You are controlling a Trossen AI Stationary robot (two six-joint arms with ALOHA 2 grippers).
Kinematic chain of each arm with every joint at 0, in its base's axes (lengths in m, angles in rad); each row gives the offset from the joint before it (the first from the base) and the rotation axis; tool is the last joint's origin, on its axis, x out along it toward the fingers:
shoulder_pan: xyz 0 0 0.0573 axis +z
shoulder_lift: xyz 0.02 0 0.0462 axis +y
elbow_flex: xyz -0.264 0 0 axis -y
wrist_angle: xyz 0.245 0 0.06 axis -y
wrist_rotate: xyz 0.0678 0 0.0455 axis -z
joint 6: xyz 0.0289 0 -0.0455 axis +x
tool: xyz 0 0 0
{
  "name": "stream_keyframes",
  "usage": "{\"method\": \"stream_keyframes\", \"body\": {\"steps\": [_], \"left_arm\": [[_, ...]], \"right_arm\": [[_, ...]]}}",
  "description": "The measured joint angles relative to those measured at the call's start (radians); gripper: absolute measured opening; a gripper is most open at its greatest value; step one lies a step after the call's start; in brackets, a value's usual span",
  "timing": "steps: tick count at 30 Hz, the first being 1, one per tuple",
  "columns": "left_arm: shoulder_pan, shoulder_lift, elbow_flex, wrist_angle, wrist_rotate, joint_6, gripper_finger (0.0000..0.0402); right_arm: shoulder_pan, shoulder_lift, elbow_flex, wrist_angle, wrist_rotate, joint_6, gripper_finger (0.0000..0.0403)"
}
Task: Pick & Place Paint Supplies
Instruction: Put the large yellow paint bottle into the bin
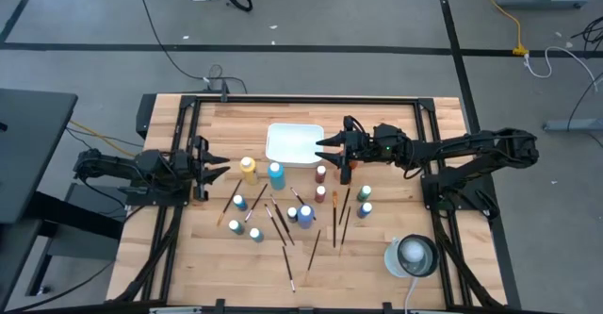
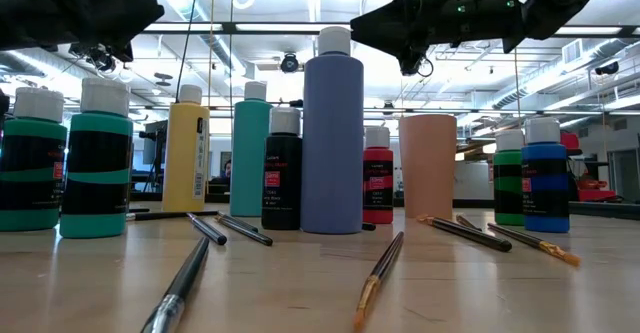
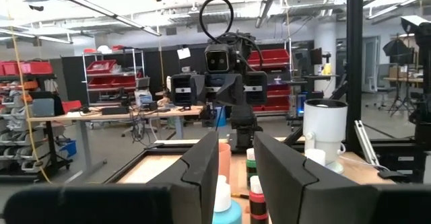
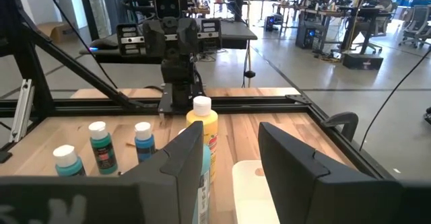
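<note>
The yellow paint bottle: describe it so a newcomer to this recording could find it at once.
Start at the white tray near the table's far edge. Toward the left gripper from it stands the yellow paint bottle, beside a taller light-blue bottle. It is the only yellow-bodied bottle; it has a white cap.

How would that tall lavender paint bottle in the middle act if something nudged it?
The tall lavender bottle would probably tip rather than slide: it stands upright, taller than the bottles around it. Once down, its round body would likely roll. The black-labelled bottle and the red bottle stand close beside it, so it might knock them.
</note>
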Motion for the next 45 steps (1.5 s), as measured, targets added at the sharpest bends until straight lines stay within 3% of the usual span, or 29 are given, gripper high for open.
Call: {"method": "stream_keyframes", "body": {"steps": [5, 12, 17, 24, 32, 45], "left_arm": [[0.000, 0.000, 0.000, 0.001, -0.005, -0.024, 0.0120], [0.000, 0.019, 0.040, -0.014, -0.053, -0.081, 0.0188], [0.000, 0.116, 0.174, -0.230, -0.110, -0.117, 0.0219], [0.001, 0.368, 0.308, -0.339, -0.187, -0.180, 0.0218], [0.039, 0.634, 0.380, -0.338, -0.248, -0.271, 0.0222], [0.051, 0.768, 0.381, -0.371, -0.262, -0.437, 0.0222]], "right_arm": [[0.000, 0.000, 0.000, 0.000, 0.000, 0.000, 0.0149], [0.000, 0.000, -0.001, 0.043, 0.000, -0.029, 0.0149], [0.000, -0.002, -0.001, 0.117, 0.001, -0.113, 0.0149], [0.000, -0.002, -0.001, 0.217, 0.000, -0.098, 0.0149], [0.000, 0.000, 0.000, 0.142, 0.000, -0.053, 0.0160], [0.000, 0.000, 0.000, 0.062, 0.000, -0.055, 0.0240]]}}
